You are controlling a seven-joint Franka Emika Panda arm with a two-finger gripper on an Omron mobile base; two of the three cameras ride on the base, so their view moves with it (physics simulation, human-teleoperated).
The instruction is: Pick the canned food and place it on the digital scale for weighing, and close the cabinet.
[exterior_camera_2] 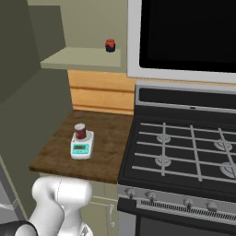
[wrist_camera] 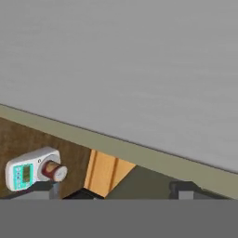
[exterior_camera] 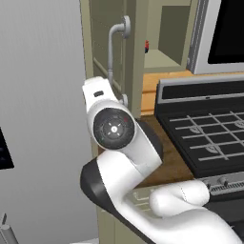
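The canned food (exterior_camera_2: 80,131), a dark red-brown can with a silvery top, stands upright on the round plate of the digital scale (exterior_camera_2: 82,147) on the wooden counter. In the hand view, the can (wrist_camera: 52,171) and scale (wrist_camera: 22,173) sit at the lower left, rolled sideways. The olive cabinet door (exterior_camera: 102,43) stands swung open, its grey bar handle (exterior_camera: 113,45) facing me, and the arm's wrist (exterior_camera: 97,93) is just below that handle. My gripper (wrist_camera: 116,191) is open, its fingertips (wrist_camera: 183,188) set wide apart with nothing between them, close to an olive edge (wrist_camera: 121,149).
A tiny red object (exterior_camera_2: 109,45) sits on the open cabinet's shelf (exterior_camera_2: 83,57). A black stove (exterior_camera_2: 184,147) stands right of the counter with a microwave (exterior_camera_2: 184,32) above it. A tall grey appliance wall (exterior_camera: 43,119) stands at the left.
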